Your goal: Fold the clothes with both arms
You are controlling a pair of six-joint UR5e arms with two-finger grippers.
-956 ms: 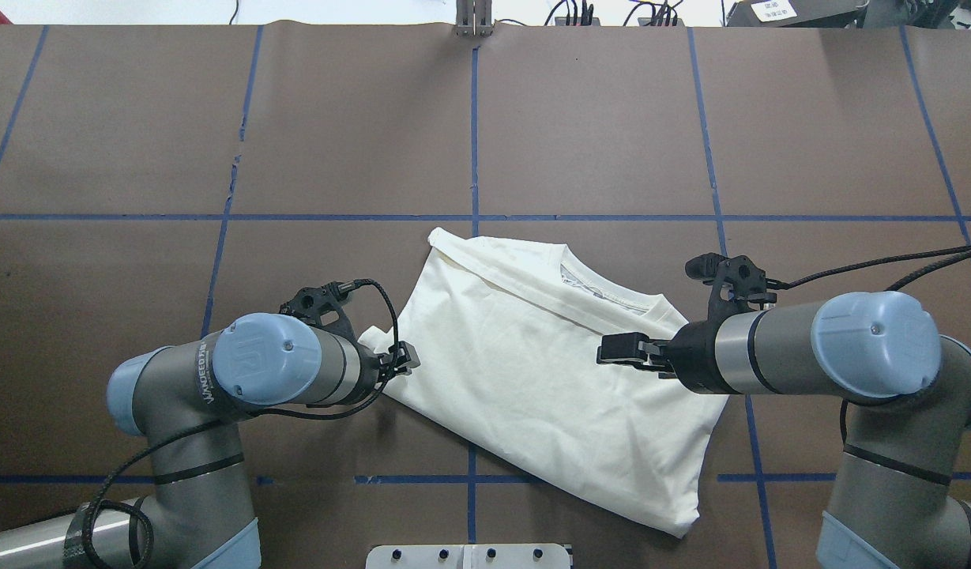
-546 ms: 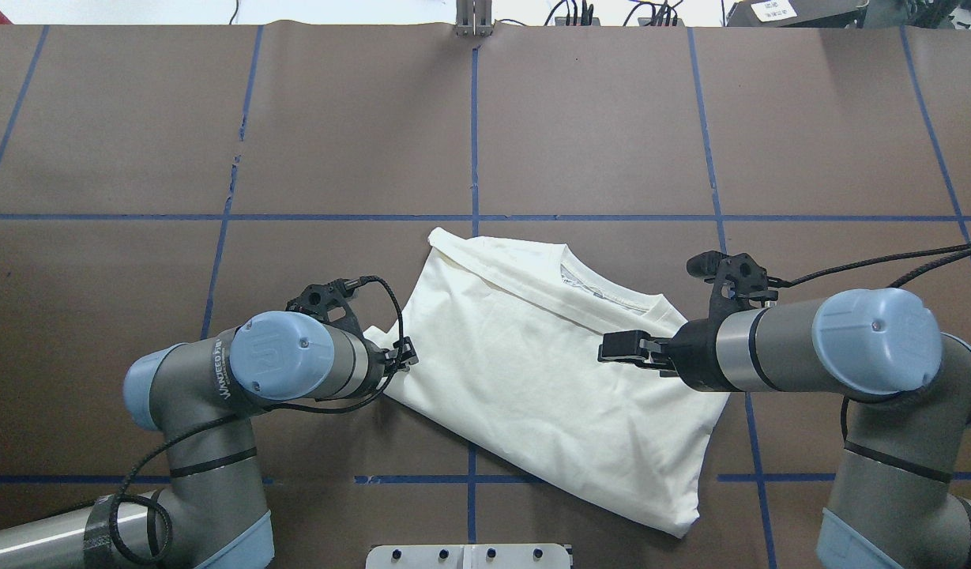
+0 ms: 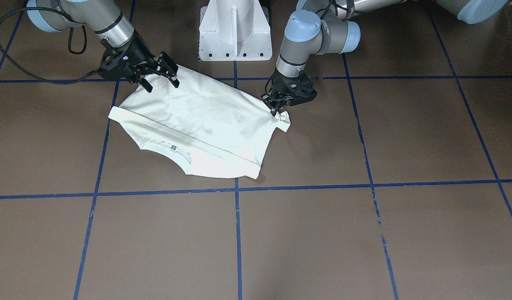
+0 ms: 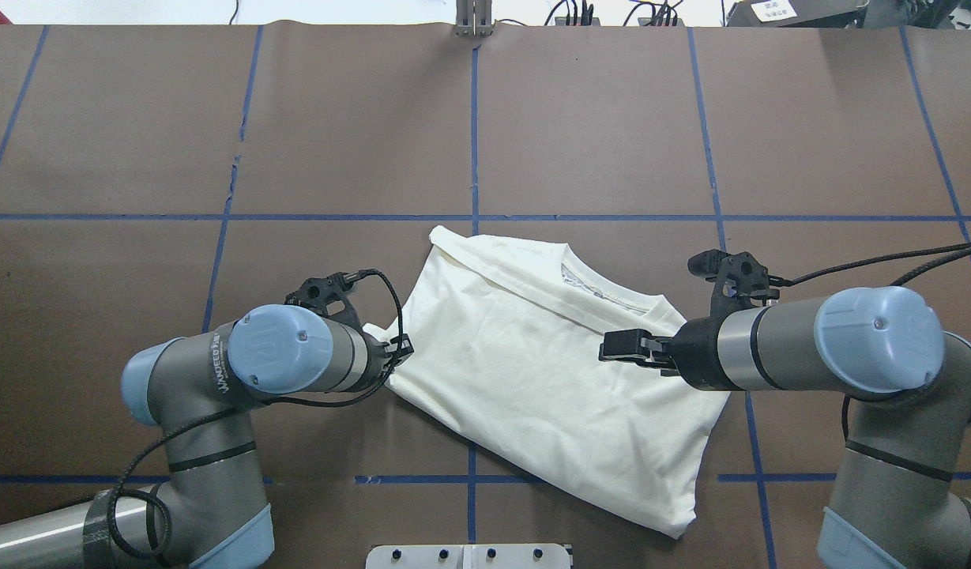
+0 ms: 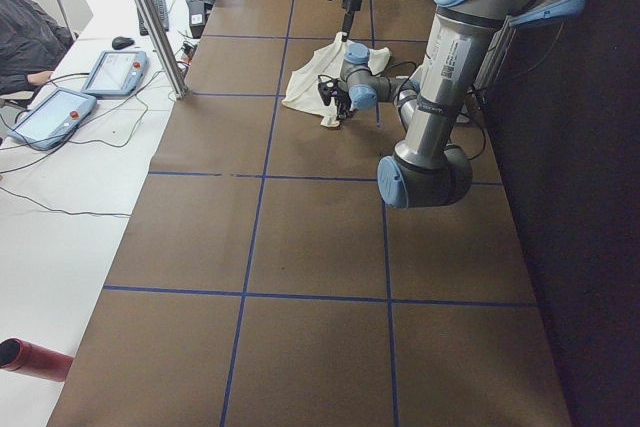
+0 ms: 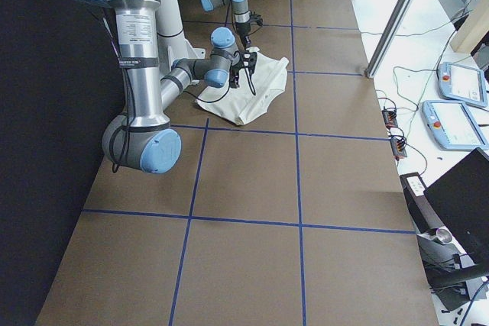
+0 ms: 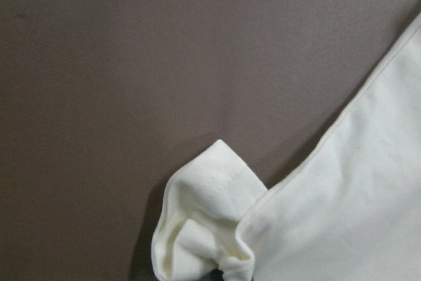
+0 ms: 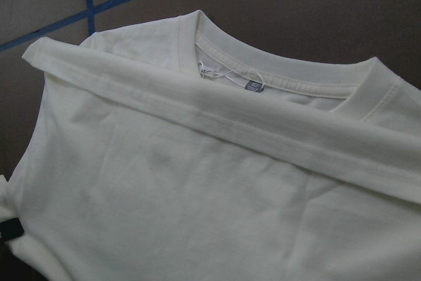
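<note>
Brown table under folded cream T-shirt

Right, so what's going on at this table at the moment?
The robot is folding a cream-white T-shirt, which lies partly folded, plain side up, on the brown table, with its collar away from the robot. The left gripper appears to pinch a bunched sleeve cuff at the shirt's edge. The right gripper hangs over the shirt's other side with its fingers open, holding nothing.

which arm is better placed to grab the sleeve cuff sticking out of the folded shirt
Left: the left gripper sits right at the cuff; the right gripper hangs open over the opposite side of the shirt.
</note>
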